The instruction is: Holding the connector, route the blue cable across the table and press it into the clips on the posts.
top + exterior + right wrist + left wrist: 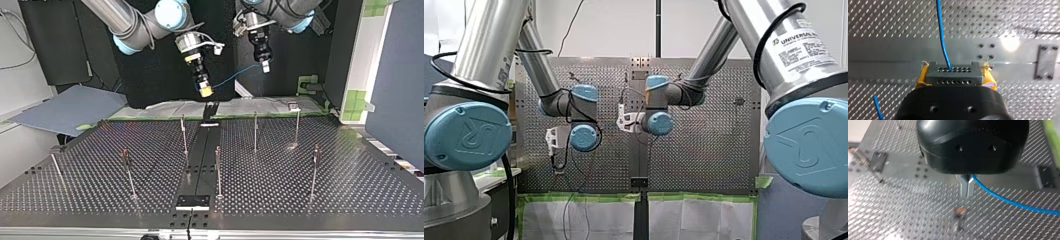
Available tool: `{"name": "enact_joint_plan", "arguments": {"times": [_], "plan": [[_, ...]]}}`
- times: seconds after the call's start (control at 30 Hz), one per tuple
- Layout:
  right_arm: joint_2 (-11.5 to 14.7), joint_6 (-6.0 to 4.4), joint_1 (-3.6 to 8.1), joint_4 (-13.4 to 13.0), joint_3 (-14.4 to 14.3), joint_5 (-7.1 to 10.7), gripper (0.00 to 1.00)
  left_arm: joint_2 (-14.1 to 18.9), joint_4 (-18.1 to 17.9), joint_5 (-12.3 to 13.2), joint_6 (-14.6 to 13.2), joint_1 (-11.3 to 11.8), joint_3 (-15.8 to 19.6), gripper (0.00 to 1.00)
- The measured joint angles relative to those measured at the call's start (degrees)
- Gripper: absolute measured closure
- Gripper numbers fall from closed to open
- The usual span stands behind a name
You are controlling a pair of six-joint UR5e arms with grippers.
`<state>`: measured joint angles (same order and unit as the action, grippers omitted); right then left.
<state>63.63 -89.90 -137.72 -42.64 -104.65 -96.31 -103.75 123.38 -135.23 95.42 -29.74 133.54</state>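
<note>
Above the table's (300, 170) far edge in the top view, my right gripper (205, 91) clamped yellow pads (921, 77) on the grey, hole-dotted connector (953, 72), its thin blue cable (235, 75) sagging across to my left gripper (967, 191), seemingly pinched shut on it.

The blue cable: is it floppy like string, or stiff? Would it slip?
Probably springy, not limp: the blue cable leaves the connector in a smooth arc. Likely light: in the top view it hangs between my right gripper and my left gripper with little sag. It may slide through my left gripper's narrow metal fingers.
</note>
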Motion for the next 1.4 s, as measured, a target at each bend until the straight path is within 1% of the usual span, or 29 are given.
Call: {"name": "enact_joint_plan", "arguments": {"times": [0.13,0.2,0.3,0.43,0.53,0.63,0.8,0.9,1.03,1.2,1.4], "plan": [[2.00,-0.33,-0.30,2.00,0.86,2.00,1.00,2.29,2.31,-0.53,0.63,2.29,-1.99,1.00],[3.14,-0.78,-0.39,3.13,1.25,3.06,1.00,3.54,3.54,-0.67,1.08,3.54,-3.00,1.00],[4.55,-1.67,-0.46,4.55,1.83,3.84,1.00,5.12,5.12,-0.68,1.88,5.11,-4.19,1.00],[5.60,-2.30,-0.53,6.27,2.89,4.35,1.00,7.22,7.22,-0.56,2.17,7.03,-5.07,1.00],[5.05,-2.60,-0.55,6.95,4.11,4.53,1.00,8.77,8.77,-0.50,2.16,8.00,-5.35,1.00],[3.85,-2.71,-0.66,7.43,5.57,4.71,1.00,10.28,10.30,0.02,2.01,8.62,-5.60,1.00],[1.78,-3.08,-1.23,8.58,7.91,5.30,1.00,12.88,12.89,2.03,1.81,9.22,-6.26,1.00],[1.30,-3.53,-1.70,9.38,9.23,5.45,1.00,14.32,14.32,3.40,1.74,9.56,-6.50,1.00],[1.10,-3.86,-2.38,10.90,10.94,5.54,1.00,16.27,16.28,5.32,1.57,10.34,-6.65,1.00],[1.05,-4.37,-2.91,13.41,13.50,5.81,1.00,18.88,18.61,7.09,1.23,12.57,-6.72,1.00],[0.80,-5.16,-3.10,15.75,16.43,6.64,1.00,22.11,19.12,8.57,1.14,15.68,-6.95,1.00]]}}
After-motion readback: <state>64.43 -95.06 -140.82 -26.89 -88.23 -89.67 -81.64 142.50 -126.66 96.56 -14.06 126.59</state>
